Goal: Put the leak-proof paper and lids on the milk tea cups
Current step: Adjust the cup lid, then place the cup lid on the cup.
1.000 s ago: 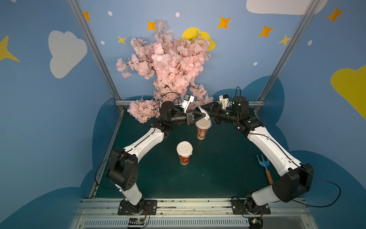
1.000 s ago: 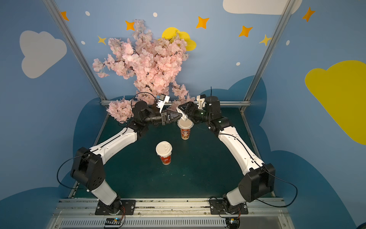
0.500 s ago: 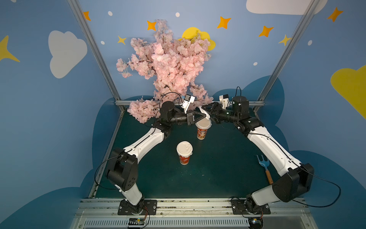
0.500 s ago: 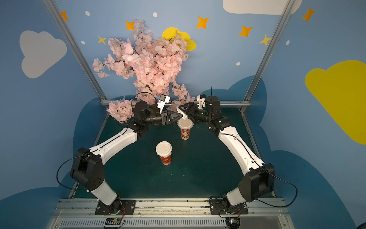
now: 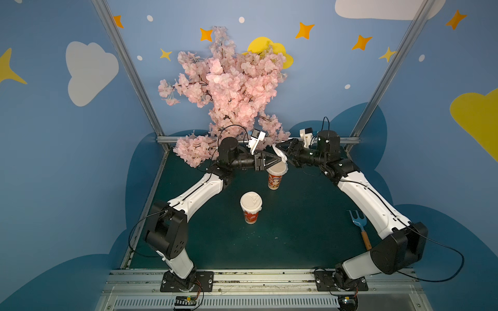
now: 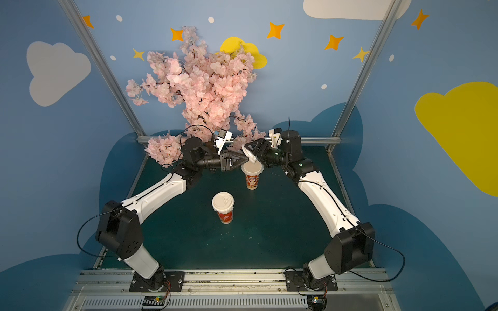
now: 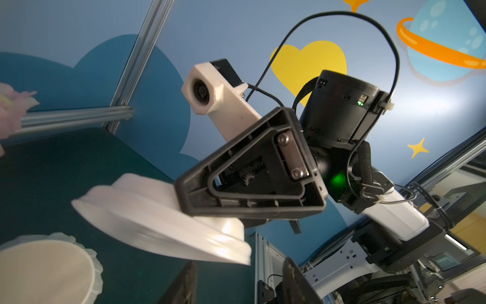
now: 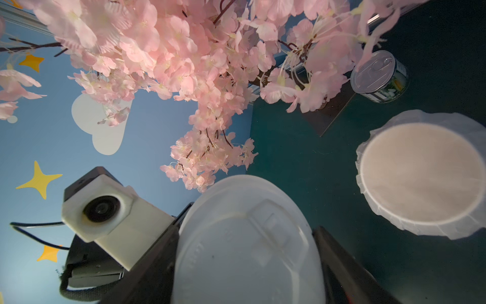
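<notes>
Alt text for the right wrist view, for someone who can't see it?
The right gripper grips a white domed lid close to the lens. Beyond it, crinkle-edged leak-proof paper covers a milk tea cup; pink blossom branches, a small grey can and the left arm's wrist camera are nearby.

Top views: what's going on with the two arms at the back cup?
Both arms meet over the far cup, whose mouth is already covered by leak-proof paper. The right pincer grips a white plastic lid, tilted, just above that cup. The left pincer is beside the lid with its jaws apart, holding nothing. The near cup is already capped with a second lid.
</notes>
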Controlling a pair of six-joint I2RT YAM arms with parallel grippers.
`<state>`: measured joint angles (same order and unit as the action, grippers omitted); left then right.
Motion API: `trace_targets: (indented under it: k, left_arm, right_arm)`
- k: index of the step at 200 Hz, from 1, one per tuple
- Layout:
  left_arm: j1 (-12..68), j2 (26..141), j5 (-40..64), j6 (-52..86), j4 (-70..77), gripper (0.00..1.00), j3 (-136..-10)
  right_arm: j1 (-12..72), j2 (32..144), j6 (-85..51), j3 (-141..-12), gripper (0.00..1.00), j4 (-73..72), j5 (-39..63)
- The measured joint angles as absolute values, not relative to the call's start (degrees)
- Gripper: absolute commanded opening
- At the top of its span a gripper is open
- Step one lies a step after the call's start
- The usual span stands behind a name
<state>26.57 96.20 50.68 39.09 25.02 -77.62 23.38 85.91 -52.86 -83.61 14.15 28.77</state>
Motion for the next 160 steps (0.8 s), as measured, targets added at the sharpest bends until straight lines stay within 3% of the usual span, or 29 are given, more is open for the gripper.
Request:
trace_targets:
  k: [63, 153, 160]
  left_arm:
    - [19.6, 95.2, 50.1, 42.0, 17.8, 0.87, -79.0]
    - [17.2, 92.7, 49.4, 42.9, 13.6, 0.90, -78.9]
    - [17.2, 92.7, 49.4, 42.9, 13.5, 0.95, -78.9]
  right_arm:
    - [24.1, 93.9, -32.8, -94.7, 0.77, 27.9, 19.6]
    - [30.0, 101.1, -9.6, -95.6, 0.77, 33.3, 6.1]
    - [30.0, 101.3, -8.7, -95.7, 0.78, 33.3, 5.5]
